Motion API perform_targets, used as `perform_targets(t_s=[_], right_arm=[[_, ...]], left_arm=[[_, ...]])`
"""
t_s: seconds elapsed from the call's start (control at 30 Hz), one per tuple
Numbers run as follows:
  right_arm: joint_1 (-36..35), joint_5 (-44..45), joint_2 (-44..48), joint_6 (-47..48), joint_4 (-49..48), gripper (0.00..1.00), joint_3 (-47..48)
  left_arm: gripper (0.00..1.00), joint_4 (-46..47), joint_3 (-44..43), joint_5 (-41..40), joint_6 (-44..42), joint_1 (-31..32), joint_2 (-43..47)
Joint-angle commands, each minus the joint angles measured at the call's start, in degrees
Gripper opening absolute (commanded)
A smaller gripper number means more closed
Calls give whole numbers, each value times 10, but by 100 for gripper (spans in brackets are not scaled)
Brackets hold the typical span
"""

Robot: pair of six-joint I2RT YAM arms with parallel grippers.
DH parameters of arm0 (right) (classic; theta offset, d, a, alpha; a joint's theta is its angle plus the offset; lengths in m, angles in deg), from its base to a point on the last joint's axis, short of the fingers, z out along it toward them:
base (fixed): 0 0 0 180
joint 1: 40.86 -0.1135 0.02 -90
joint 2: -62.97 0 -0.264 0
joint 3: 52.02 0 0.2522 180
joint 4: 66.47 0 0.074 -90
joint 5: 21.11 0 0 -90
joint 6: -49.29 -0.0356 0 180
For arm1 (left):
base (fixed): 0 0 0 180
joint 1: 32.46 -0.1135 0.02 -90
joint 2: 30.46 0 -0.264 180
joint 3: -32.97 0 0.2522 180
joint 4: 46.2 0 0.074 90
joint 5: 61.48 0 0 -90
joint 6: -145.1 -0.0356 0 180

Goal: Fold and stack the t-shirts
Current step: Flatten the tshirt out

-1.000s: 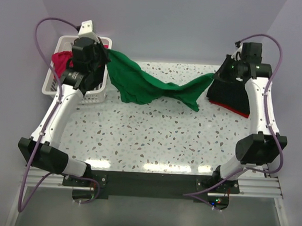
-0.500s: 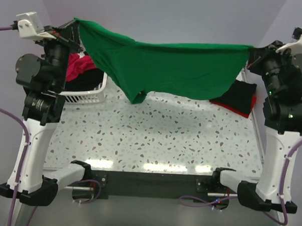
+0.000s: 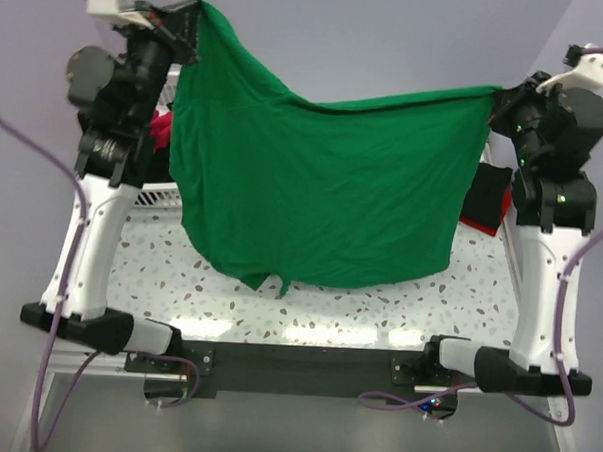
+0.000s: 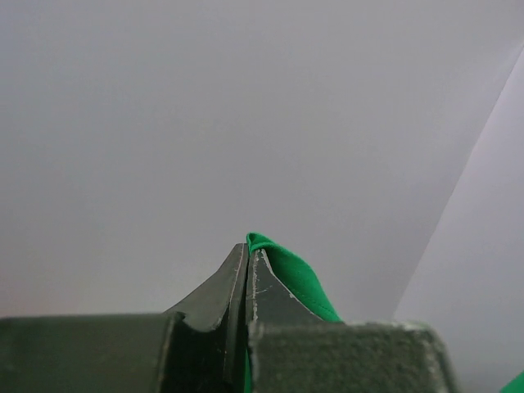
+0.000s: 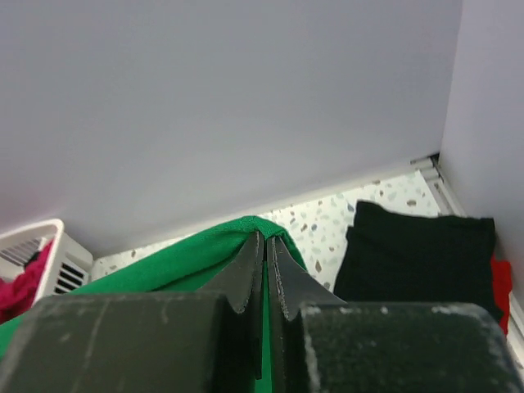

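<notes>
- Far left: the left gripper (image 3: 191,16), raised high above the white basket (image 3: 153,192), has its jaws clenched on one top corner of the green t-shirt (image 3: 323,187). Its wrist view shows only a sliver of green cloth (image 4: 286,274) pinched at the fingertips (image 4: 247,254).
- In the basket, a pink shirt (image 3: 161,130) waits, mostly hidden behind the arm and the hanging cloth.
- Centre: the green t-shirt hangs in the air between the two arms, spread like a curtain over the speckled table (image 3: 378,309). The left corner is held higher than the right, the top edge sags between them, and a twisted tail (possibly a sleeve, the view does not settle it) dangles at the lower hem.
- Right: the right gripper (image 3: 499,95) is likewise clamped shut on the opposite top corner (image 5: 266,241).
- Far right: a folded black shirt (image 5: 417,246) lies on the table at the back corner, with a red shirt (image 5: 501,282) showing under its edge.
- Risks from here, as a judgement: each grip holds very little cloth, so a sharp swing or more stretch could pull a corner free and drop the shirt in a heap. The uneven height and twisted tail could leave it creased or doubled under when it is laid down. A low pass to the right could snag and spoil the stack.
</notes>
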Motion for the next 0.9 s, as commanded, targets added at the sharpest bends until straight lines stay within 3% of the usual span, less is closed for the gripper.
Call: perform_targets(t_s=[0.0,0.17,0.43,0.87], right_arm=[[-1,4,-44,-10,-8,0,-13],[0,-14,-94,-18,13,0,28],[0,5,-85,-14,-7,0,56],[-1,107,84,46,-162,0,-60]], left_arm=[[0,-60,-35,55,18,-3,-83],[0,-85,-79,70,20,-3,-123],[0,-75,-119,68,10,-3,-123],[0,-14,-104,50,10,-3,-8]])
